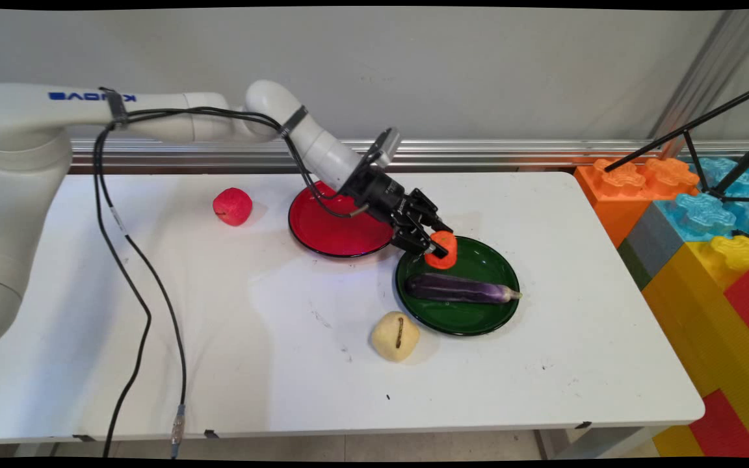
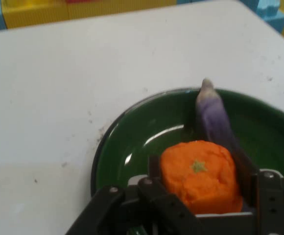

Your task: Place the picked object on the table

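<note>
The white arm reaches in from the left, level along its upper link, then bends at the elbow and slopes down to the right, so that the black two-finger gripper [image 1: 438, 250] points down and rightward over the white tabletop [image 1: 283, 338]. Black cables hang from the arm down to the near edge.

The fingers [image 2: 154, 171] are closed on a small orange, rounded toy fruit with a green dot at its top [image 1: 442, 250]; in the hand view it sits squarely between them, one finger on each side. The held fruit hangs over the far-left rim of a round dark green plate [image 1: 478, 318], whether just above it or touching cannot be told.

Just beyond the fingertips, lying across the green plate, is a long purple toy aubergine [image 1: 459, 288], its pale stem end pointing to the plate's far rim from the hand. Behind the fingers, under the wrist, stands a round red plate [image 1: 329, 231], just beside the green one. To the left of it lies a red toy apple [image 1: 232, 206]. To the near side of the fingers, just outside the green plate's rim, rests a pale yellow, roundish toy with a dark slit [image 1: 395, 335].

Coloured large plastic building blocks [image 1: 706, 227] are stacked off the tabletop's right end.
</note>
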{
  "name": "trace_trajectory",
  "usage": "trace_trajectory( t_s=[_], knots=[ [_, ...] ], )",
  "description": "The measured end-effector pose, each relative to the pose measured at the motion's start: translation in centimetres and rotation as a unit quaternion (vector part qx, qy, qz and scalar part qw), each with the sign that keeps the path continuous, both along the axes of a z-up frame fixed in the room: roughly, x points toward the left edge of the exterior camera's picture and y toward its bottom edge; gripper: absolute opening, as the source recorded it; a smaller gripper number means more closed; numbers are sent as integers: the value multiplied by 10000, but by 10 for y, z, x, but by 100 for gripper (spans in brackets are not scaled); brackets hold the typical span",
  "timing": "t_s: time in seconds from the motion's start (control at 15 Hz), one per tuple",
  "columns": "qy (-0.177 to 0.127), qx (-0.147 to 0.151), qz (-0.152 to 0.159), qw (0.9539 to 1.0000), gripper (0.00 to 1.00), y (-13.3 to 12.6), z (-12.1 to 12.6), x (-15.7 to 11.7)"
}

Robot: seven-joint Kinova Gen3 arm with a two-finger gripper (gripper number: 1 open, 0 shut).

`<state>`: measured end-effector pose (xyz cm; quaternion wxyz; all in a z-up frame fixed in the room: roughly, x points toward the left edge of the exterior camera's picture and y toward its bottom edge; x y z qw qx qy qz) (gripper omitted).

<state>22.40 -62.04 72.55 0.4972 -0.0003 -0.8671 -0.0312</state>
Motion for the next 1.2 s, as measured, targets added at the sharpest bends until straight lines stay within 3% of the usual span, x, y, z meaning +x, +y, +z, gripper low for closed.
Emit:
trace_trajectory(
  t_s=[0.6,1.2],
  knots=[
    [279,56,120,9995,0,39,36,66],
    [141,199,81,9997,0,83,16,135]
  ],
)
